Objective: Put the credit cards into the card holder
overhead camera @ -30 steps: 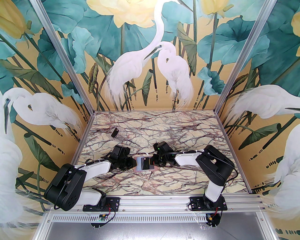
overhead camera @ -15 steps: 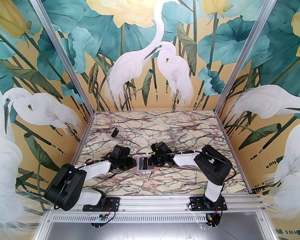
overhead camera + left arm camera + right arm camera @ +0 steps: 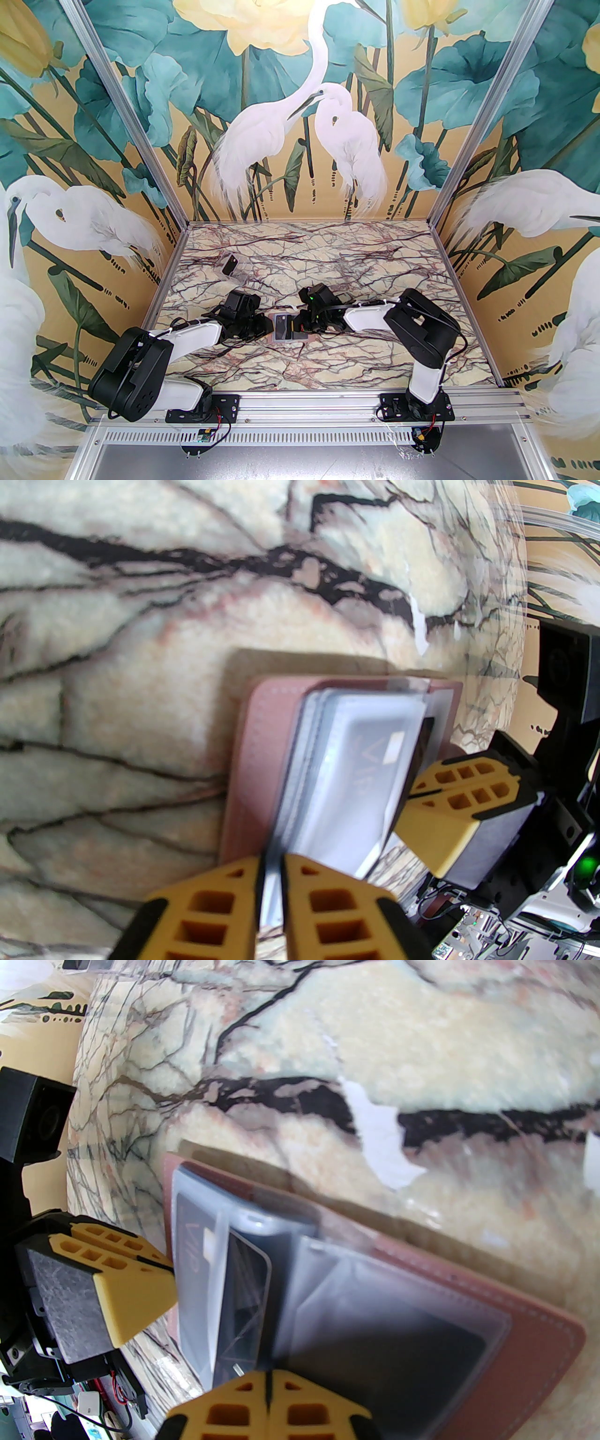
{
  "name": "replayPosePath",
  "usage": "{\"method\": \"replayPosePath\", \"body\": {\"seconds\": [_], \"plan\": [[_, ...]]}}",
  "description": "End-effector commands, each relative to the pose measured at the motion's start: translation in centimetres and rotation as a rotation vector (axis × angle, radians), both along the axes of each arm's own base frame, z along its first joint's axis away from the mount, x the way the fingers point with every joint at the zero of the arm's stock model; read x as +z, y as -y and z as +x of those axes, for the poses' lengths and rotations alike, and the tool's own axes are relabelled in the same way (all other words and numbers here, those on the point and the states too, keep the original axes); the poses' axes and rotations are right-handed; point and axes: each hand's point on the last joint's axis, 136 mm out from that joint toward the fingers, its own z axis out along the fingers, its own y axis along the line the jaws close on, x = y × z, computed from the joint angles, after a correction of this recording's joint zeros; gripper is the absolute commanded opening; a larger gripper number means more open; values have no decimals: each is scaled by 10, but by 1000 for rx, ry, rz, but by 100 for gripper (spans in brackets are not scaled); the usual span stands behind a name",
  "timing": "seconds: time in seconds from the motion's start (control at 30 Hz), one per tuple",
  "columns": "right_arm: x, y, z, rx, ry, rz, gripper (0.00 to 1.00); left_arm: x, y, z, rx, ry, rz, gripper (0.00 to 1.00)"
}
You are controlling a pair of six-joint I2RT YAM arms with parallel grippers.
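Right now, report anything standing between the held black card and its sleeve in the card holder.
Nothing visible blocks it. The right gripper pinches the black card, apparently partly inside a clear sleeve; the left gripper holds a sleeve edge up off the card holder.

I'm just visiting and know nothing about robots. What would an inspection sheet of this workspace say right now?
Surface: marble-patterned tabletop, white scuffs.
Job's things: dusty-pink leather-like card holder lies open; black plastic card partly in among its clear plastic sleeves.
Clutter: small clear plastic box, far left, dark card inside.
Claws: left claw pinches a sleeve edge; right claw shut on the black card.
Cables: thin wires at the arm bases.
Surroundings: heron-and-lotus wall mural, aluminium frame.
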Motion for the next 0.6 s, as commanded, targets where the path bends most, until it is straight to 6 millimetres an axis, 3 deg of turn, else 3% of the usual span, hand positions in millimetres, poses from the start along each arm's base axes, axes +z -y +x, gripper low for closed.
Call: {"method": "replayPosePath", "body": {"seconds": [0.0, 0.33, 0.57], "plan": [[-4, -9, -7, 49, 0, 5, 0, -19, -8, -12, 8, -58, 59, 18], [-5, -13, -8, 62, -1, 7, 0, -17, -7, -12, 4, -58, 52, 19], [8, -1, -4, 28, 52, -34, 1, -15, -8, -12, 8, -49, 51, 20]]}}
